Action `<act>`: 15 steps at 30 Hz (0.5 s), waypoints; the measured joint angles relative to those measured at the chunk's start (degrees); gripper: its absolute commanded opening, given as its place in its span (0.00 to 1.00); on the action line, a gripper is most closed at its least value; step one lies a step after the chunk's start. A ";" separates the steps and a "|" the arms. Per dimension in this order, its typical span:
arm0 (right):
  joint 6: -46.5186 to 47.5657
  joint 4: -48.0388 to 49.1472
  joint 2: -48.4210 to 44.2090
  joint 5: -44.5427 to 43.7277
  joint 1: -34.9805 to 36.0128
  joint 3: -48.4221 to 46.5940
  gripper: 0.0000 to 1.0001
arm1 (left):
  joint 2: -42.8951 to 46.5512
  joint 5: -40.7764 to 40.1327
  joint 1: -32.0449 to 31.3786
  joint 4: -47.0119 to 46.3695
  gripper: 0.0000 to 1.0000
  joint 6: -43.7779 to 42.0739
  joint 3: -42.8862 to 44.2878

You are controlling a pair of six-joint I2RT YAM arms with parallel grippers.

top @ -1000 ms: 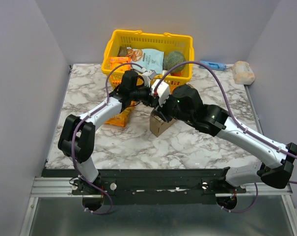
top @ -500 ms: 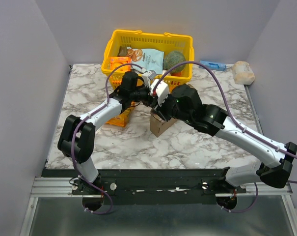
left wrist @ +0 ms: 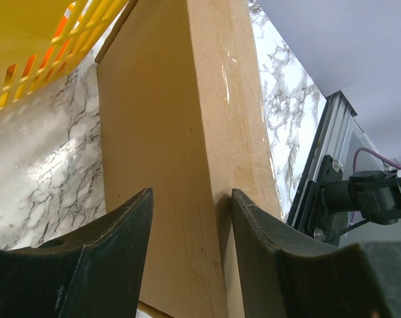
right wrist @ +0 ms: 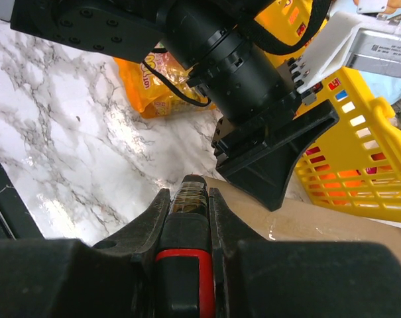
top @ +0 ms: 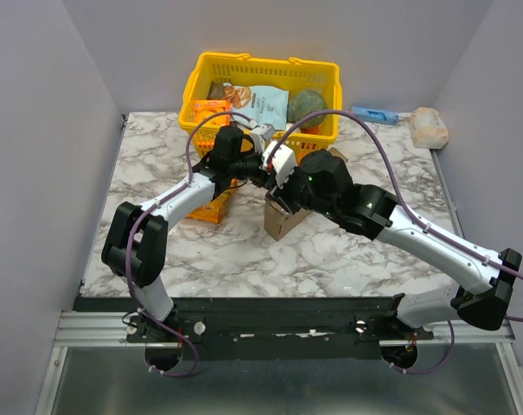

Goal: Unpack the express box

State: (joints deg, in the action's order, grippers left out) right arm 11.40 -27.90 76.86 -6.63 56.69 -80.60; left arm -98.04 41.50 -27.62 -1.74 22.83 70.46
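Observation:
The express box (top: 283,221) is a plain brown cardboard box standing on edge at mid-table. In the left wrist view its faces (left wrist: 187,119) run away from my left gripper (left wrist: 190,192), whose jaws straddle one long corner and press on it. My left gripper (top: 263,175) reaches it from the left, and one of its fingers (right wrist: 273,159) rests on the cardboard (right wrist: 333,228). My right gripper (right wrist: 187,193) is shut on a red-and-black handled tool (right wrist: 187,271) with a tape-wrapped tip, just over the box edge. From above, the right gripper (top: 289,201) is mostly hidden by its wrist.
A yellow basket (top: 261,60) at the back holds a blue-white pouch (top: 266,104) and a green round thing (top: 307,104); its wall (right wrist: 359,165) is close behind the box. An orange snack bag (top: 211,207) lies left of the box. A blue item (top: 373,114) and a beige bundle (top: 429,127) sit back right.
The right arm has shifted slightly left and toward the front, tool still held. The left arm and the box have stayed put.

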 measured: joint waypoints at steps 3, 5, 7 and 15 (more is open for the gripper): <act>0.20 0.00 0.07 0.00 0.00 0.59 0.00 | 0.00 0.00 0.00 0.00 0.58 0.00 0.00; 0.24 0.00 0.17 -0.02 0.00 0.83 0.00 | 0.00 0.00 0.00 0.00 0.58 0.00 0.00; 0.26 0.02 0.20 -0.07 0.00 1.11 0.00 | 0.00 0.00 0.00 0.00 0.58 0.02 0.00; 0.22 0.09 0.22 -0.61 0.02 2.10 0.00 | -0.02 0.00 0.00 0.00 0.58 0.22 0.00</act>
State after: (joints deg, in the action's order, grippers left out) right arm 11.62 -27.81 77.08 -7.25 56.71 -78.50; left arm -98.06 41.50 -27.62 -1.74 23.05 70.46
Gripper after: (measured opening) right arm 0.289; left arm 0.586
